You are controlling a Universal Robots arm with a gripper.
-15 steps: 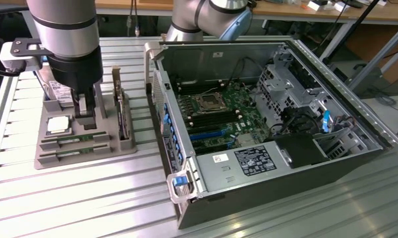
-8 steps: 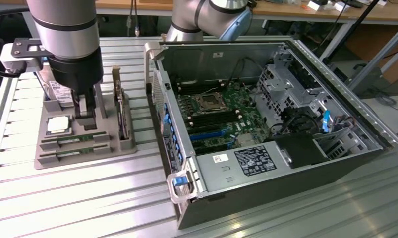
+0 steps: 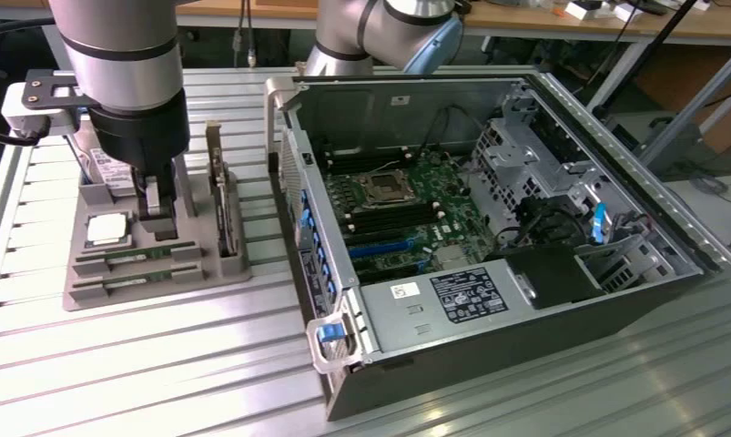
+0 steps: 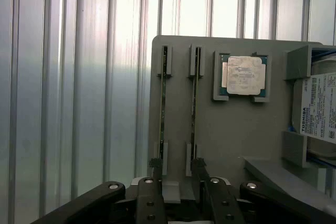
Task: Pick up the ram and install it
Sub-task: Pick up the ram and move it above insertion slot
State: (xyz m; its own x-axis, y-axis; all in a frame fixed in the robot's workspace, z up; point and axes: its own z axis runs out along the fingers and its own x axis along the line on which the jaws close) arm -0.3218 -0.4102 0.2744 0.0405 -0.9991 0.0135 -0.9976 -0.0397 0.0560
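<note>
Counter: ribbed aluminium counter; grey tray at nine o'clock of the open PC case.
Claw: claw spread, empty, low over the tray.
Ram: ram and second stick slotted in the tray.
Progress: nothing lifted or installed.

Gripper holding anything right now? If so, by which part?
Nothing is held. The gripper is open above one end of the two ram sticks, which sit edge-up in the grey tray.

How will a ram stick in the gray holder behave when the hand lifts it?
Probably stiff: the ram stick is a thin flat board standing on edge in the gray holder. Likely light for its length, being so thin. It may tip once lifted free, since only the holder keeps it upright.
</note>
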